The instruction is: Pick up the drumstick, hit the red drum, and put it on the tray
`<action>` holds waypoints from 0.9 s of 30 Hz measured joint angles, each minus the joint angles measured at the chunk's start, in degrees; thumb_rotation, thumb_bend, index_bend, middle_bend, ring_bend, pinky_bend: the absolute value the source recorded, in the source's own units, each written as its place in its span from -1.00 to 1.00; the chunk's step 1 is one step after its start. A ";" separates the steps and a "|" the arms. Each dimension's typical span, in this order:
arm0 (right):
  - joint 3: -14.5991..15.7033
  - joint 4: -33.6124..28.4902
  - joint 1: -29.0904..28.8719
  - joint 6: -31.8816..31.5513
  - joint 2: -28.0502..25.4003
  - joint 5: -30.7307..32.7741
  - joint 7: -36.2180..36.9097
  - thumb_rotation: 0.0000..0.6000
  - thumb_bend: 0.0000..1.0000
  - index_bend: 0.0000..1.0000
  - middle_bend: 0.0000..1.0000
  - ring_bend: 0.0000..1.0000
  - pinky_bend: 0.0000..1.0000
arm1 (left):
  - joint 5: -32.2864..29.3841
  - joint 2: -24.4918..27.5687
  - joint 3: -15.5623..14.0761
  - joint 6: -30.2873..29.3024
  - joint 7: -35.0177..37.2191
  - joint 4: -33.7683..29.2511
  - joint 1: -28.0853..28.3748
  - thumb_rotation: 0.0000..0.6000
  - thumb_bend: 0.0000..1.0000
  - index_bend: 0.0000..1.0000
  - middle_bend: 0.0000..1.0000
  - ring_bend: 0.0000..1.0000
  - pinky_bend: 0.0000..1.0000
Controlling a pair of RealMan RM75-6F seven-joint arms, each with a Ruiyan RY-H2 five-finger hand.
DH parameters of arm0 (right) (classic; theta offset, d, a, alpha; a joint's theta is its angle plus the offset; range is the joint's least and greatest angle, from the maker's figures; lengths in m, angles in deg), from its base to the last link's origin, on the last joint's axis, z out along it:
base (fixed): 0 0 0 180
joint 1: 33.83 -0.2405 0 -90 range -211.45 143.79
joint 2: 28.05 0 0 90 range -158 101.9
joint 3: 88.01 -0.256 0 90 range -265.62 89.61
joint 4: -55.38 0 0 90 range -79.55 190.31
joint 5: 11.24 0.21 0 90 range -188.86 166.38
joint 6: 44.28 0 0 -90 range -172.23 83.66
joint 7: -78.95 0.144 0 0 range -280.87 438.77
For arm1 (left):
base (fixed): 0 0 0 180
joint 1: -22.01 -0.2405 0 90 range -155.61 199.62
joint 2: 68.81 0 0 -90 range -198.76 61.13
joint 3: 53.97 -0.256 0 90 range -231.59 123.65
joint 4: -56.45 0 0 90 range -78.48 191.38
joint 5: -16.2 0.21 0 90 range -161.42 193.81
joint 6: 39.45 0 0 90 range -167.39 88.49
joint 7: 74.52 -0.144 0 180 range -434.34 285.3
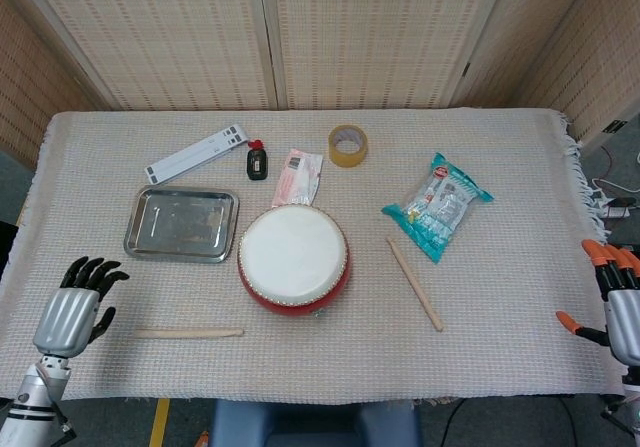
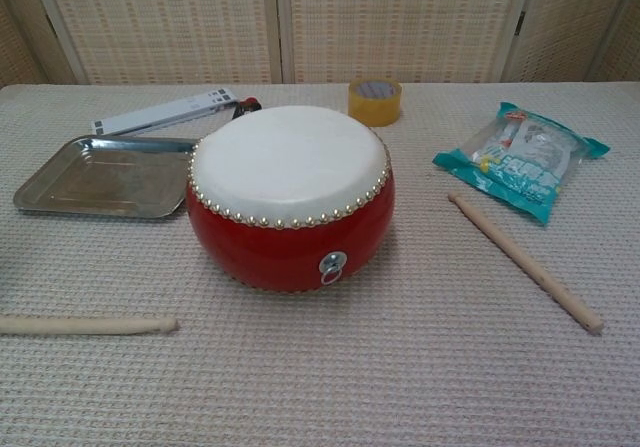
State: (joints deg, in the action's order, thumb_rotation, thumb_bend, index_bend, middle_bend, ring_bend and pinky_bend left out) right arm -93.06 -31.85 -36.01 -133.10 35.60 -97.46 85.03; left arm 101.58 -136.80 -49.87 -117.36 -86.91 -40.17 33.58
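Observation:
The red drum (image 1: 294, 258) (image 2: 290, 195) with a white skin sits mid-table. One wooden drumstick (image 1: 189, 333) (image 2: 85, 324) lies flat at the front left, a second drumstick (image 1: 414, 282) (image 2: 524, 259) lies right of the drum. A steel tray (image 1: 181, 224) (image 2: 95, 177) rests left of the drum, with nothing in it. My left hand (image 1: 74, 309) hovers at the front left, fingers apart and holding nothing, a short way left of the near drumstick. At the far right edge my right hand (image 1: 617, 302) with orange fingertips is open. Neither hand shows in the chest view.
Behind the drum lie a white strip (image 1: 197, 152), a small dark bottle (image 1: 258, 160), a pink sachet (image 1: 298, 176) and a tape roll (image 1: 348, 145). A teal snack bag (image 1: 438, 205) lies at the right. Wicker screens stand behind the table.

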 measured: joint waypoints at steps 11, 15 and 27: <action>0.01 0.40 -0.12 0.55 0.01 0.26 0.61 1.00 -0.90 -0.96 -0.81 -1.00 -0.79 | -3.69 -6.66 -1.07 10.89 -4.73 0.22 5.97 1.00 -0.28 -0.31 -0.61 -0.75 -0.80; 0.04 0.72 -0.13 0.71 0.30 0.34 0.95 1.00 -0.90 -0.96 -0.81 -1.00 -0.79 | -5.59 -8.82 -1.73 12.81 -7.09 0.56 6.91 1.00 -0.28 -0.30 -0.62 -0.75 -0.80; 0.03 1.34 -0.69 1.42 0.71 0.07 1.73 1.00 -0.90 -0.96 -0.81 -1.00 -0.79 | -10.00 -13.45 -3.92 12.54 -13.62 -0.72 6.66 1.00 -0.28 -0.24 -0.59 -0.75 -0.81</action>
State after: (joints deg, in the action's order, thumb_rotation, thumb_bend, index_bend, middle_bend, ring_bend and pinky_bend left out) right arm -93.03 -30.50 -36.70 -131.68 36.31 -97.39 86.75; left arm 91.58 -150.25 -53.79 -104.83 -100.52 -40.89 40.24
